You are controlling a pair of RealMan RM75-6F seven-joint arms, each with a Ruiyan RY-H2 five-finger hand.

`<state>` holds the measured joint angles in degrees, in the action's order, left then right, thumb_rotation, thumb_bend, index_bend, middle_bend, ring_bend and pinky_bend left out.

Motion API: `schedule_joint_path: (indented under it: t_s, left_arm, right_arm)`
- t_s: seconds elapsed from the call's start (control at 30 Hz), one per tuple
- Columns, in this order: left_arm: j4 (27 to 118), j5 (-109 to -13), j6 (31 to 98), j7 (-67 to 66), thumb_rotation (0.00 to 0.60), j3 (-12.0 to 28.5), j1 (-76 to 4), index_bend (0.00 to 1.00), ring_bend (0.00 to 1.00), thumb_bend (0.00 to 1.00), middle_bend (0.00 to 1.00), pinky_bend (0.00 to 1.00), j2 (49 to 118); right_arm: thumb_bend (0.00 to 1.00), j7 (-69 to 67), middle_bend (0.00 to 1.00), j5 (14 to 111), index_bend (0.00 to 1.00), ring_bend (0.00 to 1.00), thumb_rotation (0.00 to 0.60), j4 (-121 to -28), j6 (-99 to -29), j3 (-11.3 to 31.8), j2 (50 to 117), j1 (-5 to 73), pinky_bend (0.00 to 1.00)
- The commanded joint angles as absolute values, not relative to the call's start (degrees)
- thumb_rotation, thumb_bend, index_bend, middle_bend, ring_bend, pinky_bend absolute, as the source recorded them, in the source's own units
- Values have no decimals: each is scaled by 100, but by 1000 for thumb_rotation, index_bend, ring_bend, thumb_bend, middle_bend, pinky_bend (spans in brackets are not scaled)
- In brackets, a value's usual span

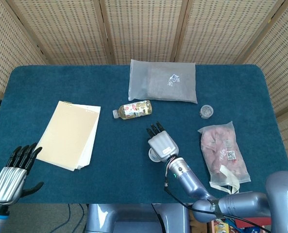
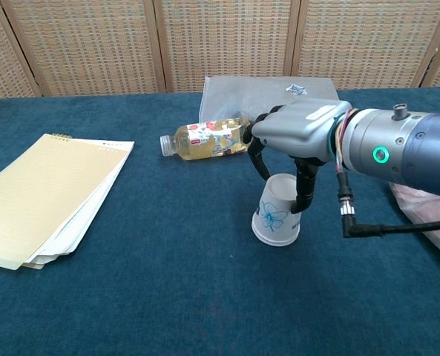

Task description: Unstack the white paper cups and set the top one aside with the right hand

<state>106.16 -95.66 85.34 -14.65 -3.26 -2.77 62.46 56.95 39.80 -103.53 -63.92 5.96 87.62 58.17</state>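
The white paper cups (image 2: 274, 219), printed with a blue flower, stand upside down near the middle of the blue table (image 2: 168, 297). My right hand (image 2: 297, 130) is clamped over them from above. Its thumb presses the right side and its fingers curl down behind the left side. The cups lean slightly. From the head view only the cups' rim (image 1: 154, 155) peeks out under the right hand (image 1: 162, 143). My left hand (image 1: 11, 174) hangs off the near left table edge, fingers spread, holding nothing.
A drink bottle (image 2: 205, 139) lies just behind the cups. A yellow notepad (image 2: 41, 196) lies at the left. A grey bag (image 1: 163, 80) sits at the back, with a small jar (image 1: 206, 111) and a pink packet (image 1: 222, 150) to the right.
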Motion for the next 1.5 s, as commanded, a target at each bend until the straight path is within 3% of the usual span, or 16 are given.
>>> schedule_joint_path:
  t_s: [0.03, 0.6, 1.03, 1.5]
  left_arm:
    - [10614, -9571, 8544, -1456, 600, -325, -276, 0, 0, 189, 0, 0, 6246]
    - [10613, -9573, 8567, -1423, 600, -324, -268, 0, 0, 190, 0, 0, 6234]
    - [10626, -9631, 8568, -1424, 600, -349, -270, 0, 0, 189, 0, 0, 6226]
    - [10615, -9728, 8659, -1295, 600, -372, -239, 0, 0, 189, 0, 0, 6173]
  right_arm:
    - [317, 5723, 129, 3975, 470, 0, 600, -10373, -6407, 584, 8754, 5834, 0]
    - [317, 6182, 138, 3805, 482, 0, 600, -10873, -6738, 644, 8431, 6072, 0]
    - [317, 6859, 140, 3363, 493, 0, 600, -11830, -7232, 804, 7937, 6376, 0]
    - [317, 7497, 143, 2745, 494, 0, 600, -12427, -7755, 1125, 7459, 6776, 0]
